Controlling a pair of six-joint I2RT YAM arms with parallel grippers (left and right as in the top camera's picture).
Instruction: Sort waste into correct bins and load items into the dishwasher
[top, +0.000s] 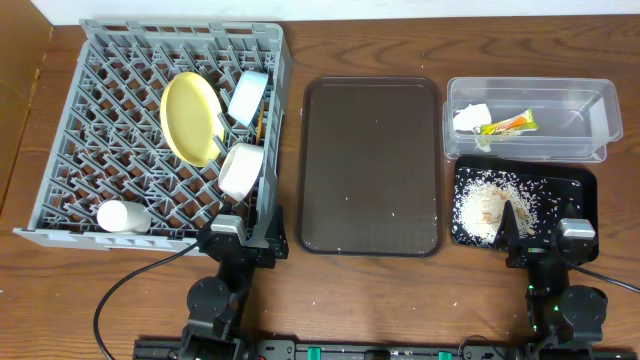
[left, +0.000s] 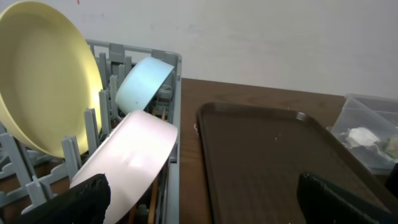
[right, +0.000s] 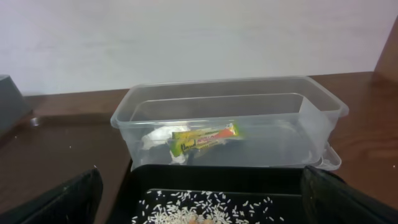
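Left tool and right tool both gape wide, gripping nothing. We see the yellow plate, light blue bowl, white bowl and small white cup in the grey dish rack. The snack wrapper and crumpled paper lie in the clear tub, and the rice crumbs on the black tray.

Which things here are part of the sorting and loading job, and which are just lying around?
Job: dish rack, yellow plate, light blue bowl, white bowl, white cup, clear tub, wrapper, crumpled paper, black tray, rice crumbs, brown serving tray.
Lying about: nothing.
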